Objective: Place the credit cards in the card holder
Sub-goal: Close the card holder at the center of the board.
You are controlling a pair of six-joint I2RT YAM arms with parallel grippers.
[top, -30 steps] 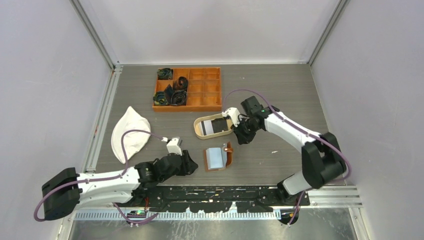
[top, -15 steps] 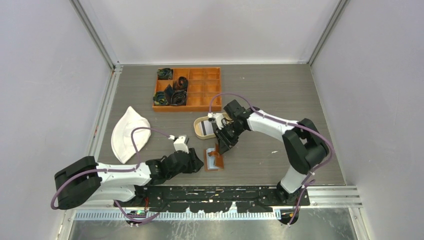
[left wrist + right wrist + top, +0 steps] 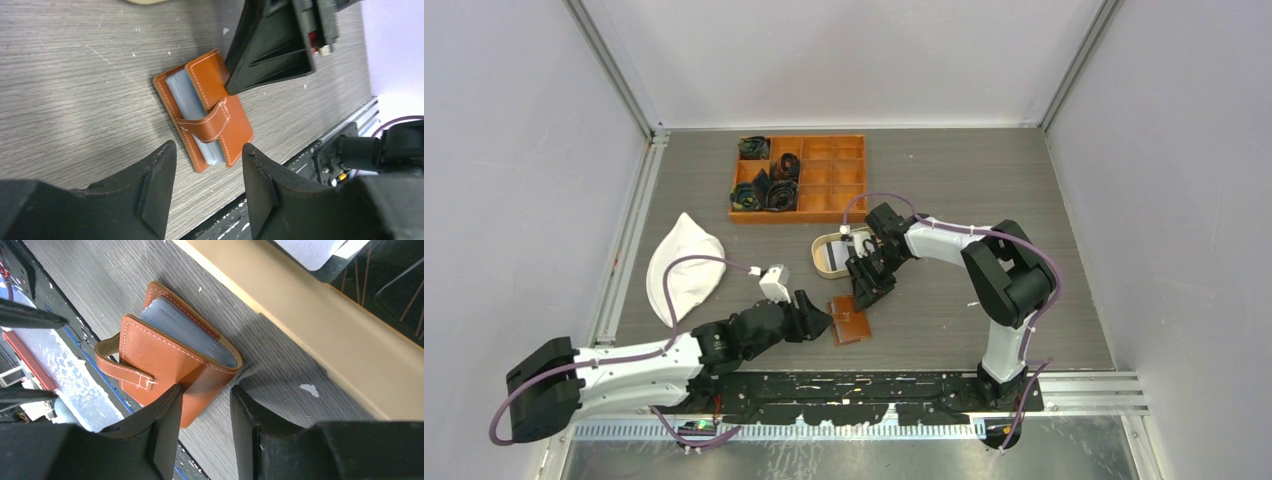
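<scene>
Brown leather card holder (image 3: 205,112) lies folded over near the front of the grey counter (image 3: 75,75). Pale blue plastic sleeves (image 3: 186,92) show between its flaps, and its strap is looped across; I cannot tell whether it is snapped. The right claw (image 3: 206,389) is spread, one finger touching the holder's far flap. The left claw (image 3: 208,146), also spread, hovers just beside it, pinching nothing. White and black loose cards (image 3: 315,250) sit in the nearby beige tray (image 3: 310,325), so I judge the task only partly done.
</scene>
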